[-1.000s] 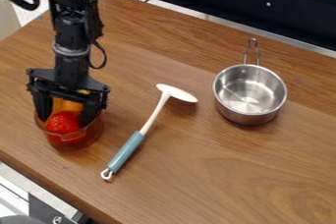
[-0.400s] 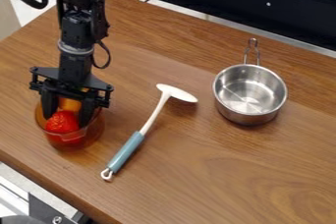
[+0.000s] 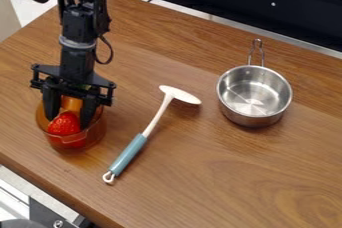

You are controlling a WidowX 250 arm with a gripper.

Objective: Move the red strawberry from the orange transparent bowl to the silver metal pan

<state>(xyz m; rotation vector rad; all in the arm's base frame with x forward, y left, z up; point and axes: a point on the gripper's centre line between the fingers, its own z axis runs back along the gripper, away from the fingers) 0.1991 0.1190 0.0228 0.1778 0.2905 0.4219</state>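
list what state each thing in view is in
hand: open, lowered into the bowl, around part of its contents
clear reddish bowl: upright, uncovered
strawberry: in the bowl, at its near side
orange item: in the bowl, behind the strawberry, partly hidden
metal saucepan: upright, no lid, handle pointing away from the camera
white utensil with blue handle: lying on the wooden table

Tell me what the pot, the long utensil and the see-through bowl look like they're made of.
Pot: probably stainless steel, polished, given its silvery shine and bright reflections.
Long utensil: likely plastic, smooth white at the head and shaft, with a blue-grey grip that could be plastic or rubber.
Bowl: glossy, orange-tinted and see-through; either plastic or glass.
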